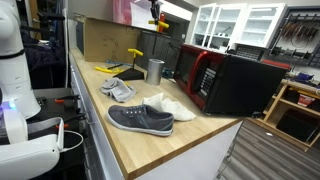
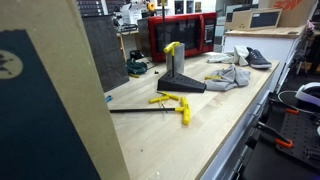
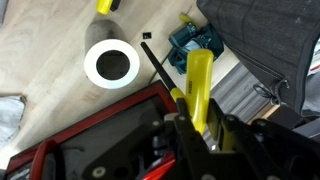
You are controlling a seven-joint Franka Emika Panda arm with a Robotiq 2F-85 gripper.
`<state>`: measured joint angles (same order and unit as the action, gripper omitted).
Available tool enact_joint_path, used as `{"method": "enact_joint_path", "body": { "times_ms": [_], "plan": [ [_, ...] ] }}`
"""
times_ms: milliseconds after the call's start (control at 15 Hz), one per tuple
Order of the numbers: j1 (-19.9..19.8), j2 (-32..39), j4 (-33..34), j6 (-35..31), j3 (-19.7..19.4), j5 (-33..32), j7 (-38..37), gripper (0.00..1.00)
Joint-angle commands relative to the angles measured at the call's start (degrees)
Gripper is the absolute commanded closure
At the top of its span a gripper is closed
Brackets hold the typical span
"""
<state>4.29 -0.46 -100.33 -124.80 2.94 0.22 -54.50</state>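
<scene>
Claw (image 3: pixel 203 126) grips the yellow-handled tool (image 3: pixel 199 80) by its handle, jaws partly closed. Steel cup (image 3: pixel 111 64) and red microwave (image 3: pixel 85 140) sit on the counter (image 3: pixel 45 40) below the claw.

A long wooden table (image 1: pixel 205 140) fills the middle, a brown board (image 1: pixel 105 40) stands at the back, and white cupboards (image 1: pixel 240 25) hang at the upper right.

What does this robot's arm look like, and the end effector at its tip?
The arm is glossy white, built of smooth, rounded segments, with a small blue light glowing low on it. A white cable loops beside its base. The end effector is black and blocky, with two flat fingers. No markings can be read.
</scene>
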Motion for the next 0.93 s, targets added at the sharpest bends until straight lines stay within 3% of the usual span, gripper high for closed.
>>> {"method": "enact_joint_path", "body": {
  "times_ms": [0,467,867],
  "plan": [
    [0.08,-0.95,-4.36,-4.62,0.77,-1.67,-7.57,0.94],
    [1.34,-1.98,-11.32,-10.23,2.63,-6.84,-20.15,0.94],
    [2.25,-3.47,-17.17,-13.77,3.94,-10.82,-25.42,0.94]
  ]
}}
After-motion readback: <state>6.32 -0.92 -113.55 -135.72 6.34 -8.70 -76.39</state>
